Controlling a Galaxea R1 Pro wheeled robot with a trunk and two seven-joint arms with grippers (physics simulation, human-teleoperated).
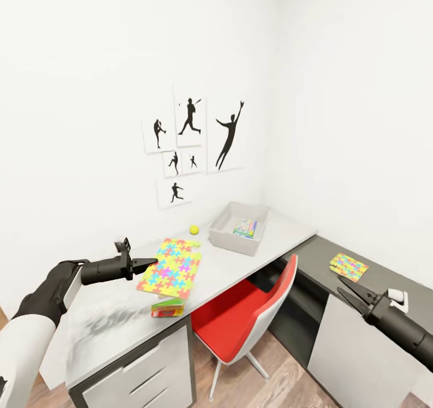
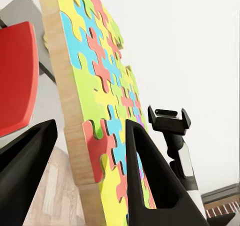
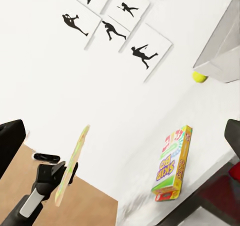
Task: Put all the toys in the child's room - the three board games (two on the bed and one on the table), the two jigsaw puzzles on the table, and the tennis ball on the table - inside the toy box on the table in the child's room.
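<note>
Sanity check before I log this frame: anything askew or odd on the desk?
Yes. The jigsaw puzzle is off the table, pinched at one edge by the left gripper. The board game below sits at the desk's front edge.

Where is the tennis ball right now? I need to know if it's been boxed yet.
Not yet: in the head view the tennis ball sits on the table near the wall, just left of the toy box and beyond the lifted jigsaw puzzle.
</note>
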